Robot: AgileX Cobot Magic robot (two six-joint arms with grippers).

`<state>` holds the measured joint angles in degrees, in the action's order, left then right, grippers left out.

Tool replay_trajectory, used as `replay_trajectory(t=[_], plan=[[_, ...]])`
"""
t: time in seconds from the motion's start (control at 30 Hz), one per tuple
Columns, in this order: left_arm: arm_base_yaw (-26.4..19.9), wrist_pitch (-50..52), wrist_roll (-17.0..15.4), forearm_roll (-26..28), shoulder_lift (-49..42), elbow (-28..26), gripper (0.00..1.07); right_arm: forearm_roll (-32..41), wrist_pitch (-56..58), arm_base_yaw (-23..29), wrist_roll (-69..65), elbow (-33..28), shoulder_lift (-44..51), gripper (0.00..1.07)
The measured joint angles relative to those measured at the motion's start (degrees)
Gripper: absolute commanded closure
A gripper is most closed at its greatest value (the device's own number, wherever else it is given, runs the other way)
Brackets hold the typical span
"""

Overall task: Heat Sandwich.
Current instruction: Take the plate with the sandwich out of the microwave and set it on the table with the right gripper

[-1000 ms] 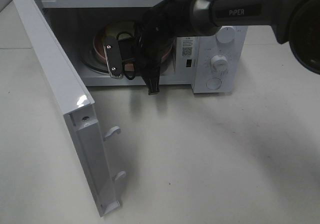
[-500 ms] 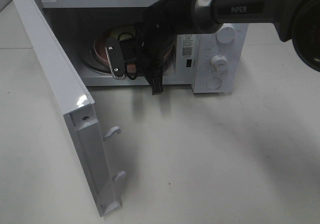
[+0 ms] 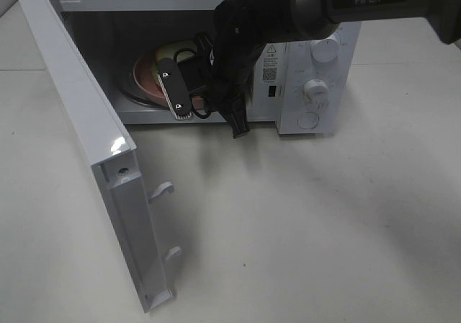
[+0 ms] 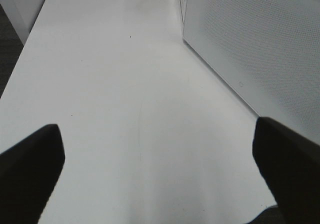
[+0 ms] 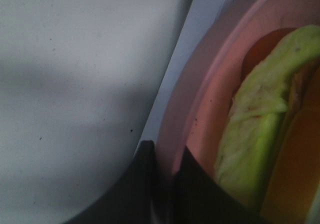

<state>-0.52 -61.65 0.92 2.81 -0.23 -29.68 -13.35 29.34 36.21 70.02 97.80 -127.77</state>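
The sandwich [image 3: 177, 51] [image 5: 255, 149], pale bread with green-yellow layers, lies on a round pink plate [image 3: 146, 73] [image 5: 220, 79] inside the open microwave [image 3: 317, 85]. My right gripper [image 3: 175, 92] [image 5: 165, 184] reaches into the cavity from the right. Its jaws are shut on the near rim of the plate. My left gripper [image 4: 160, 169] appears only in the left wrist view. It is wide open with nothing in it, hanging over bare table beside the microwave door [image 4: 260, 59].
The microwave door [image 3: 94, 143] swings far out to the left front, its latch hooks pointing right. The control panel with knobs [image 3: 315, 89] is on the microwave's right side. White table [image 3: 302, 222] lies in front.
The right arm has shifted right and toward the microwave's front opening, still gripping the plate rim. The sandwich has moved slightly with it. The door has not moved.
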Motion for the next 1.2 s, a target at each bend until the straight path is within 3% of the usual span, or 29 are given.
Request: replay_trajectory(t=[0.8,1.2], plan=[[0.0,0.0,0.0,0.0,0.0,0.0,0.09,-0.4,-4.0,2.5,3.3,-16.2,13.1,1.07],[0.0,0.0,0.0,0.0,0.0,0.0,0.09,-0.4,-6.9,3.6,3.8,-27.0,22.0,1.07]])
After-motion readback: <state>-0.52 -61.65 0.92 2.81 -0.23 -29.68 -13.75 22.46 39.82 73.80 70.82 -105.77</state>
